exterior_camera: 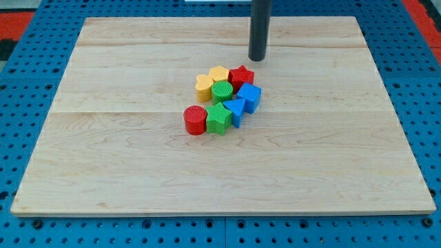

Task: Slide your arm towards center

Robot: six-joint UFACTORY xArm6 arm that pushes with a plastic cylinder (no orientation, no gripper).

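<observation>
My tip (257,59) is the lower end of a dark rod that comes down from the view's top. It rests on the wooden board (124,172) just above and a little right of a tight cluster of blocks, and touches none of them. The cluster holds a red star (242,75), a yellow hexagon-like block (219,73), a yellow heart (203,85), a green cylinder (222,91), a blue cube-like block (249,96), a blue triangle-like block (235,109), a green star-like block (218,119) and a red cylinder (195,120).
The board lies on a blue perforated table (21,41) that shows on all sides. A red area (420,8) sits at the view's top corners.
</observation>
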